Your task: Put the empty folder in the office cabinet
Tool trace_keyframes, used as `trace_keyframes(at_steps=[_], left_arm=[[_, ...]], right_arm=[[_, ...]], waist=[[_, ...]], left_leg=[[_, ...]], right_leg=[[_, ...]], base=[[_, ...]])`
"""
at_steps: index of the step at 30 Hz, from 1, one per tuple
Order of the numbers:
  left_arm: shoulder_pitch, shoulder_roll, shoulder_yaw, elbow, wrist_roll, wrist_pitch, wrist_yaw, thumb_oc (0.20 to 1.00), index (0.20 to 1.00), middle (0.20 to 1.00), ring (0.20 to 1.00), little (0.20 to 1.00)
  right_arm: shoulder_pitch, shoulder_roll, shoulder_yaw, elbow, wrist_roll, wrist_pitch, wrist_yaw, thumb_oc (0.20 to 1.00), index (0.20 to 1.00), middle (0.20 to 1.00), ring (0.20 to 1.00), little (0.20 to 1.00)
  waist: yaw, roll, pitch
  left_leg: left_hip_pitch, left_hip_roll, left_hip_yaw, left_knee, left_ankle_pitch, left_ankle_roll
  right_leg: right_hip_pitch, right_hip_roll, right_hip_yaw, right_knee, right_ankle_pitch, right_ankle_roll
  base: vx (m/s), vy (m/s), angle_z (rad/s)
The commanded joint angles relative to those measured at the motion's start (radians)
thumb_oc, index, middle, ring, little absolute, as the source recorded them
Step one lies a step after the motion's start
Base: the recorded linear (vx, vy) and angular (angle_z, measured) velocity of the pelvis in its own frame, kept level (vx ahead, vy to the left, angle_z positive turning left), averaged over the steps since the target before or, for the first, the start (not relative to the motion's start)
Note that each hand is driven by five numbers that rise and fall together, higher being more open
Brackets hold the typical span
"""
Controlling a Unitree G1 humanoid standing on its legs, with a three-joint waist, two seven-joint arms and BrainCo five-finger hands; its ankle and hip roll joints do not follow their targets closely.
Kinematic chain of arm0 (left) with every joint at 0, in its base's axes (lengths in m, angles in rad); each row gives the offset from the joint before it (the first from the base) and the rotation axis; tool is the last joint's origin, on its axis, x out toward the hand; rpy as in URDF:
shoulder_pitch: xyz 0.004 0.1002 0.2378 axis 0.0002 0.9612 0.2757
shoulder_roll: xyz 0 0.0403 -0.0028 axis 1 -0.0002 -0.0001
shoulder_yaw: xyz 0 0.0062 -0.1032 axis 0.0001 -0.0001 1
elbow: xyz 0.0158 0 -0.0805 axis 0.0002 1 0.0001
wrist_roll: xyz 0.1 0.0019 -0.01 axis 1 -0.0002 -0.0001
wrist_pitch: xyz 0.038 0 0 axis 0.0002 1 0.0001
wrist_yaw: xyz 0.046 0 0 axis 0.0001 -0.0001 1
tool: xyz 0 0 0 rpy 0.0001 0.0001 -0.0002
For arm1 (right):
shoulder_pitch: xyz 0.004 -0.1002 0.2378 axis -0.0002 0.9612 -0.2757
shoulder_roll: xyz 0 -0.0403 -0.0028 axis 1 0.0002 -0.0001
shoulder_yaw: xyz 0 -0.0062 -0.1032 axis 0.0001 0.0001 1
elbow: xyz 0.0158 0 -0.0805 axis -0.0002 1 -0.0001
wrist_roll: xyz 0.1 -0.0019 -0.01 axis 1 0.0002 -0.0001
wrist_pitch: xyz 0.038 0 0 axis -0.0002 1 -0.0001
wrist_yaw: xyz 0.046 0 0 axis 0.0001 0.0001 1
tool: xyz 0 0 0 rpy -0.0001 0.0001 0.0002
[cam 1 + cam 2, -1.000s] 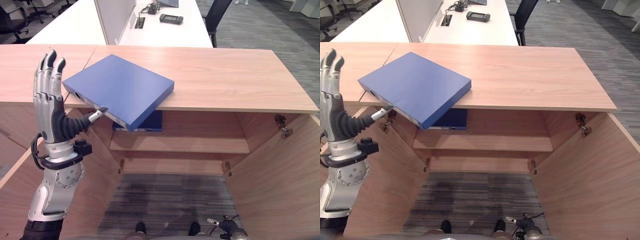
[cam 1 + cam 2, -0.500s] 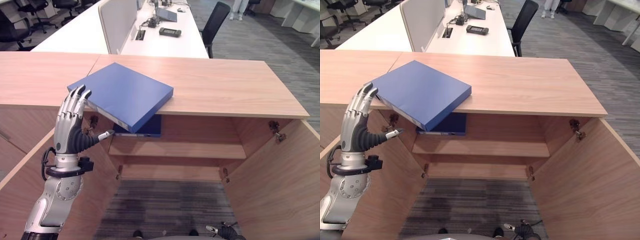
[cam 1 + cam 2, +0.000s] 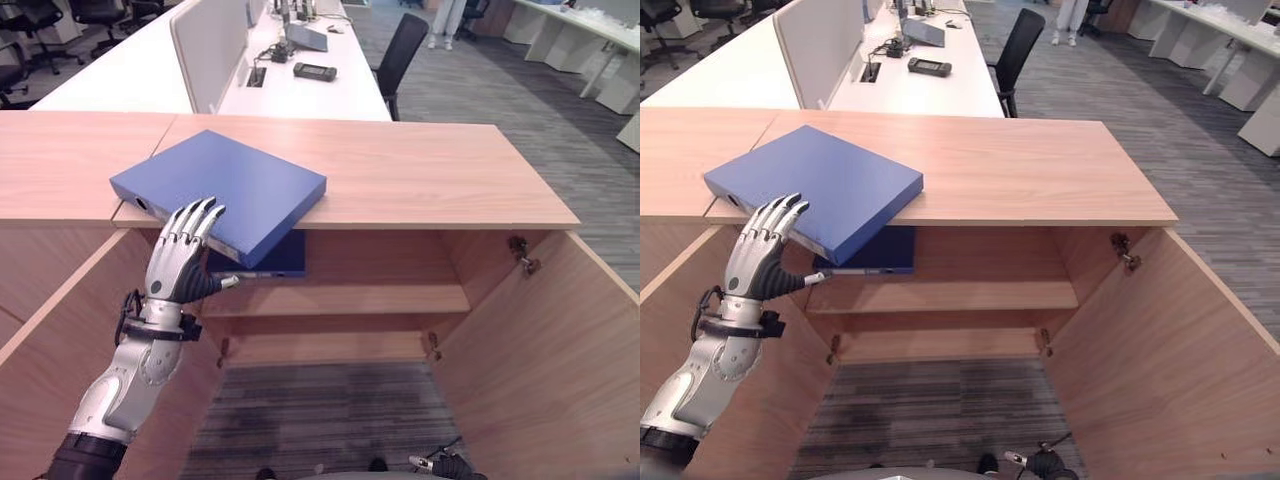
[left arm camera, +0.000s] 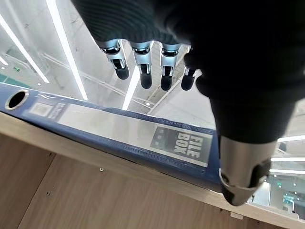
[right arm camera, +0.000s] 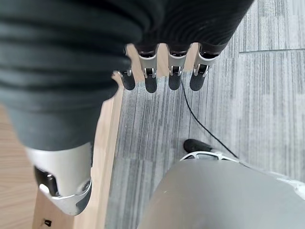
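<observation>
So on my left, my left hand (image 3: pixel 182 258) is up in front of the cabinet's (image 3: pixel 520 340) open front, fingers (image 3: pixel 204 214) straight and spread a bit, thumb (image 3: pixel 226 283) sticking out to the side. It's got hold of nothing. From the head cameras the fingertips overlap the near edge of the blue folder (image 3: pixel 222 190), but I can't tell if they're actually touching it. In the left wrist view the fingers hang above the folder's spine (image 4: pixel 124 133), with the label facing me and the round finger hole off at one end.

That folder is lying flat on the cabinet top (image 3: pixel 420 175), turned at an angle, with its near corner poking out over the front edge above the opening. Just under that corner, on the upper shelf (image 3: pixel 340 298) inside, there's a second, darker blue folder (image 3: pixel 265 262) lying flat.

Both cabinet doors are swung wide open. My right hand (image 5: pixel 162 71) shows up in its own wrist view, fingers relaxed and empty, hanging over the grey carpet (image 5: pixel 267 100).
</observation>
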Motion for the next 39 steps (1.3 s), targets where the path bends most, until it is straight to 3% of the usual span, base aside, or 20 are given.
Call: trace_keyframes(at_steps=[1,18,27,39], left_arm=[[-0.121,0.083,-0.026,0.007,0.085,0.022,0.039,1.000,1.000,1.000,1.000,1.000],[-0.236,0.205,-0.111,0.125,0.217,0.076,0.035,1.000,1.000,1.000,1.000,1.000],[-0.219,0.228,-0.119,0.164,0.242,0.086,0.020,1.000,1.000,1.000,1.000,1.000],[-0.346,0.223,-0.227,0.367,0.282,0.156,0.030,1.000,1.000,1.000,1.000,1.000]], right_arm=[[-0.058,0.013,0.030,-0.045,-0.003,-0.016,0.002,1.000,1.000,1.000,1.000,1.000],[-0.050,-0.001,0.043,-0.056,-0.016,-0.016,0.021,1.000,1.000,1.000,1.000,1.000],[-0.047,-0.004,0.039,-0.038,-0.014,-0.015,0.025,1.000,1.000,1.000,1.000,1.000],[-0.049,-0.024,0.052,-0.048,-0.026,-0.014,0.023,1.000,1.000,1.000,1.000,1.000]], waist=[[-0.014,-0.028,0.021],[-0.034,-0.036,-0.001],[-0.033,-0.036,-0.002],[-0.052,-0.036,-0.011]], left_leg=[[0.063,-0.020,-0.034,0.005,-0.149,0.014],[0.083,-0.024,0.000,0.004,-0.162,0.018],[0.094,-0.024,0.005,0.003,-0.166,0.018],[0.102,-0.025,0.017,0.003,-0.168,0.018]], right_leg=[[-0.006,0.017,0.027,0.008,-0.081,0.062],[-0.013,0.025,0.060,0.008,-0.069,0.068],[-0.007,0.026,0.064,0.008,-0.069,0.069],[-0.004,0.028,0.069,0.008,-0.067,0.071]], base=[[0.00,0.005,-0.07],[0.01,0.004,-0.08],[0.00,0.000,0.00],[0.00,0.000,0.00]])
